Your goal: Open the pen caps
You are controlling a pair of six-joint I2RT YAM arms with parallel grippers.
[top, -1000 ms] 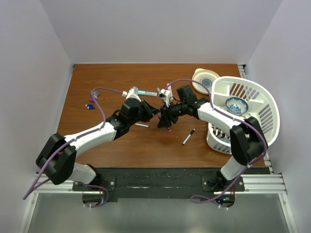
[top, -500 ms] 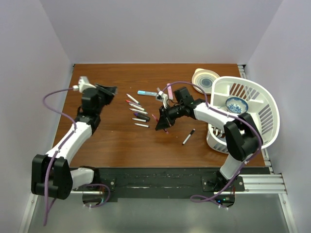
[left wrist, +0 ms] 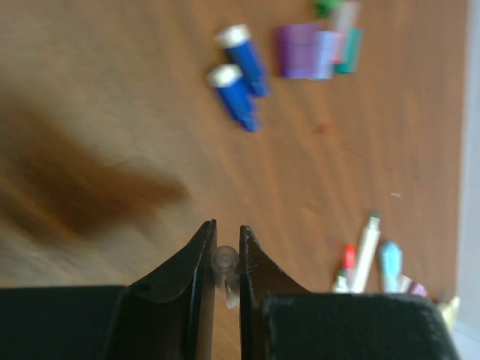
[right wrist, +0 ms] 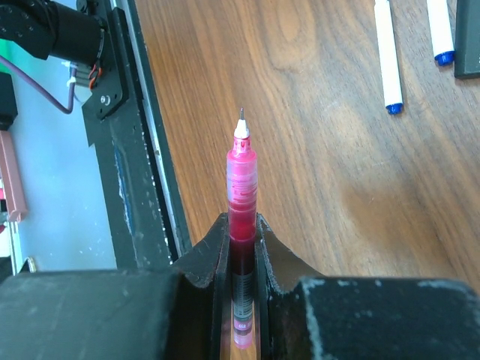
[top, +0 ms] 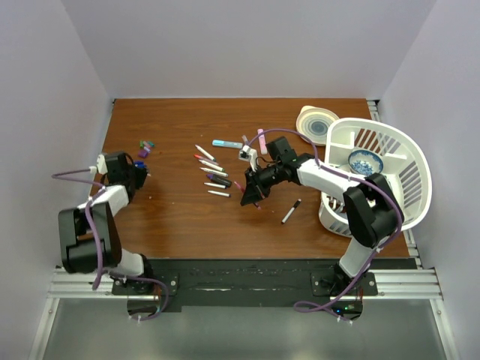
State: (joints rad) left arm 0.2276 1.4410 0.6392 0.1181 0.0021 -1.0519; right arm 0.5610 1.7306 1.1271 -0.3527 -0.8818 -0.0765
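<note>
Your left hand (left wrist: 226, 232) is pinched on what looks like a small clear cap (left wrist: 224, 261); the loose caps (left wrist: 238, 75) lie on the desk (left wrist: 97, 82) just ahead of it. Your right hand (right wrist: 241, 221) clamps a pink pen (right wrist: 241, 172), bare tip pointing away.

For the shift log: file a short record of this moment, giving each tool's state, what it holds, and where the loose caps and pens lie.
left tool: shut on a small pale piece
right tool: shut on the pink pen, writing tip bare
loose caps: blue, purple, teal, green, clustered on the table ahead of the left tool
row of pens: between the two tools; lone pen apart, nearer the basket
basket: white, far right, blue bowl inside
</note>
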